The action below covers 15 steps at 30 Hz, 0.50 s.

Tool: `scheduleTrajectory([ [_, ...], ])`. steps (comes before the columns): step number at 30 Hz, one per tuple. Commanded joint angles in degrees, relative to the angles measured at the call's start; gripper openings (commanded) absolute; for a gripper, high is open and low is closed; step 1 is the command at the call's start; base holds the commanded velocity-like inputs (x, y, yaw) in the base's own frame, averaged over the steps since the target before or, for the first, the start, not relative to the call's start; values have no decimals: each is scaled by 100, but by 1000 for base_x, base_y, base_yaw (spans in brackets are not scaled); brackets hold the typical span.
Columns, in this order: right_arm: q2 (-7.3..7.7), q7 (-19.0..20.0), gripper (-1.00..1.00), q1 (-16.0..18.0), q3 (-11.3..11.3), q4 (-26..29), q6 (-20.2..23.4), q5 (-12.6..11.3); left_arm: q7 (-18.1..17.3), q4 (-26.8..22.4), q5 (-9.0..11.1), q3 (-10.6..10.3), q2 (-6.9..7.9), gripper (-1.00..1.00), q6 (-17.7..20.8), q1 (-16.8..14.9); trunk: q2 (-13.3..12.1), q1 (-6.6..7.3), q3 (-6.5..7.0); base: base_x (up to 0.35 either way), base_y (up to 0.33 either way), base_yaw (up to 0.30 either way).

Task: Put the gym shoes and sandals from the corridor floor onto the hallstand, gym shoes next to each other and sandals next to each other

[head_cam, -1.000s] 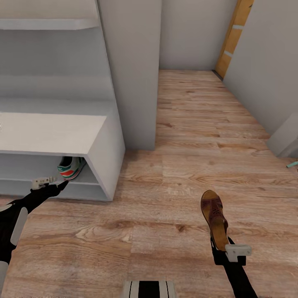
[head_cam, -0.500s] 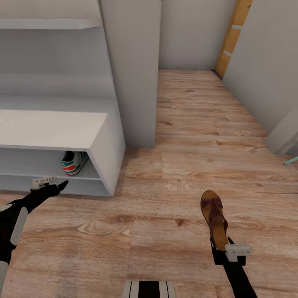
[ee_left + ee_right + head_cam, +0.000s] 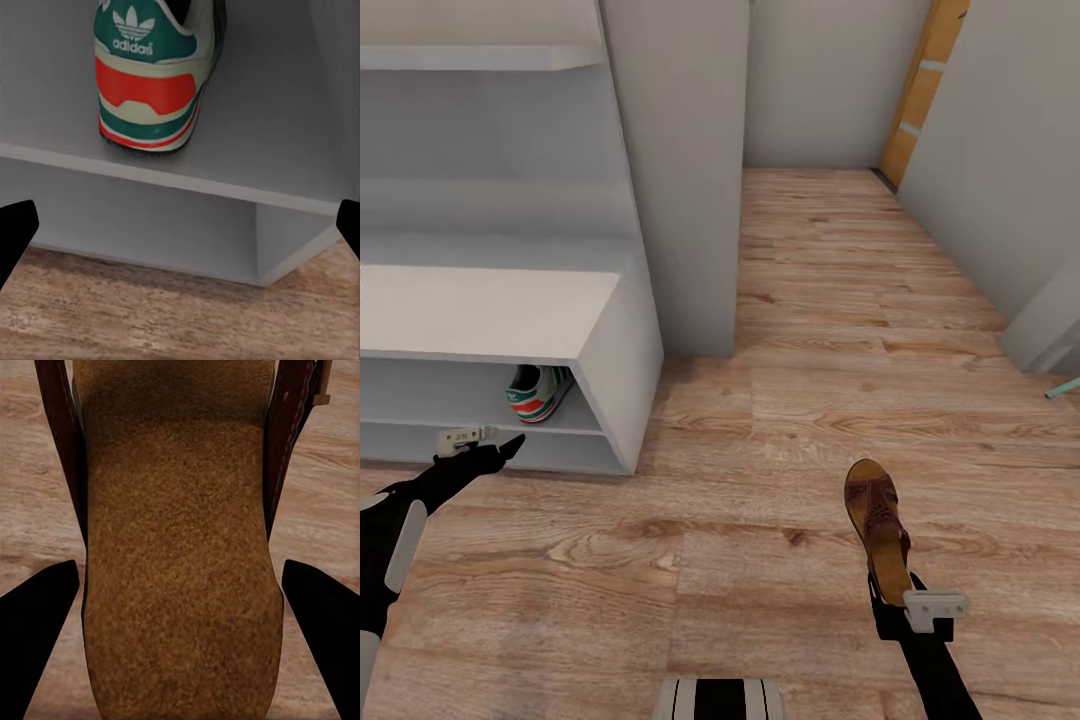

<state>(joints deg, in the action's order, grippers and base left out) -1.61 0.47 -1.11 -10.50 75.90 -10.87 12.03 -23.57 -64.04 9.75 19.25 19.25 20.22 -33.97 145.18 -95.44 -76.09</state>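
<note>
Reading "adidas" with trefoil logo on green heel tab of gym shoe (image 3: pixel 154 71), heel outward on lower shelf of rack (image 3: pixel 610 350), near its right end wall. Left gripper (image 3: pixel 510 445) was low before that shelf, fingers spread, empty. Right gripper (image 3: pixel 892 590) was clamped on heel end of sandal (image 3: pixel 878 530), toe pointing away, above floor (image 3: pixel 810 300).

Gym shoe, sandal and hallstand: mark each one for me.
gym shoe (image 3: pixel 150 82), left wrist view, on its heel.
sandal (image 3: pixel 880 525), head view, on its strap.
hallstand (image 3: pixel 480 315), head view, on its flat top.
</note>
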Motion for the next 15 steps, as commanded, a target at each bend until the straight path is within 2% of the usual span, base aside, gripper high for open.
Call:
scheduleTrajectory([
  [1, -6, 5, -100, 0, -13, 3, -12, 54, -16, -3, 54, 9, -1, 100, 52, -2, 1, 1, -3, 0, 0, 0],
  [15, -6, 6, -100, 1, -13, 3, -12, 54, -149, -37, 68, 39, 2, 100, 28, 27, 1, 1, -3, 0, 0, 0],
])
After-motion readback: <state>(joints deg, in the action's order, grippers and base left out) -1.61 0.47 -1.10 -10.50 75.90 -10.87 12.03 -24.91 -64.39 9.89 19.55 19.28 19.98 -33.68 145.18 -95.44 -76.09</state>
